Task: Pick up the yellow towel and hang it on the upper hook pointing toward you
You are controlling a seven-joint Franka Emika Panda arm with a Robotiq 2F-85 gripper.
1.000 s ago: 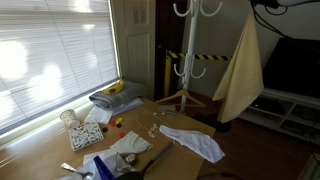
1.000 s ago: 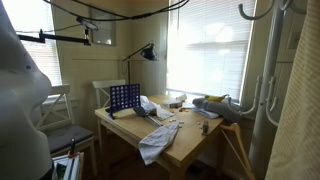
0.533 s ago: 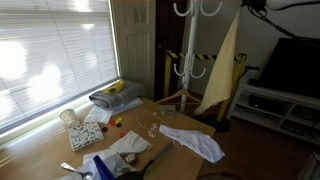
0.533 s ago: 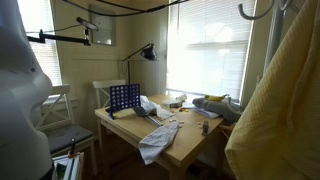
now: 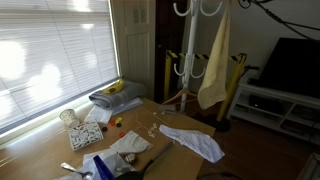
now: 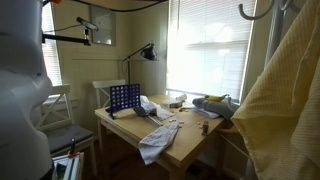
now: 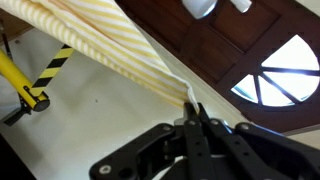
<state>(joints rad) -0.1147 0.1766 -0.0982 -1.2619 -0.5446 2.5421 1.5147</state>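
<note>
Towel: yellow towel [image 5: 214,68] hangs in long folds clear of the floor, at 3 o'clock from the coat rack [image 5: 185,55] pole in an exterior view.
Claw: gripper [image 7: 193,112] is pinched tight on a corner of the towel in the wrist view, and the cloth runs off toward 10 o'clock.
Hook: upper hook [image 5: 212,8] sits at 9 o'clock from the towel's top; whether they touch cannot be told.
Table: white cloth [image 5: 195,142] lies on the table [image 5: 30,155], well apart from the towel.

yellow towel [image 6: 285,110] cropped, rack [image 5: 187,45] top cropped
</note>
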